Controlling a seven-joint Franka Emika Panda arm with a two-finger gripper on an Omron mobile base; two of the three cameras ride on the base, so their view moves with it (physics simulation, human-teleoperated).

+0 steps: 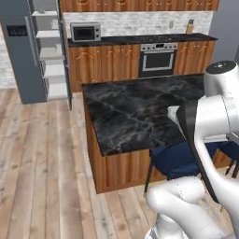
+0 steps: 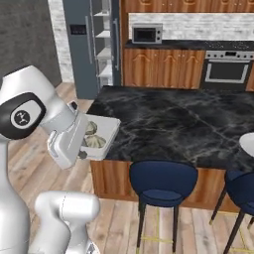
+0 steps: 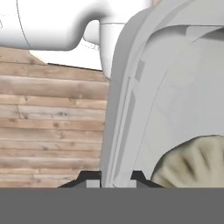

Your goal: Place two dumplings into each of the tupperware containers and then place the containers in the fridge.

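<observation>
At left centre of the right base view, the end effector point(image 2: 85, 149) is clenched on the rim of a container point(image 2: 105, 130) holding two dumplings point(image 2: 95, 141), beside the counter point(image 2: 168, 124); the fridge point(image 2: 79, 44) stands upper left.

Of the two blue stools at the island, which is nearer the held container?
The left stool, just right of the tupperware container; the other stool stands at the far right.

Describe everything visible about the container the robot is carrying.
The container is a shallow rectangular tray, pale grey-white and slightly see-through, with low walls. It hangs clear of the counter, in front of its near side. Two dumplings lie inside. The claw is shut on its rim, one finger either side of the wall.
</observation>
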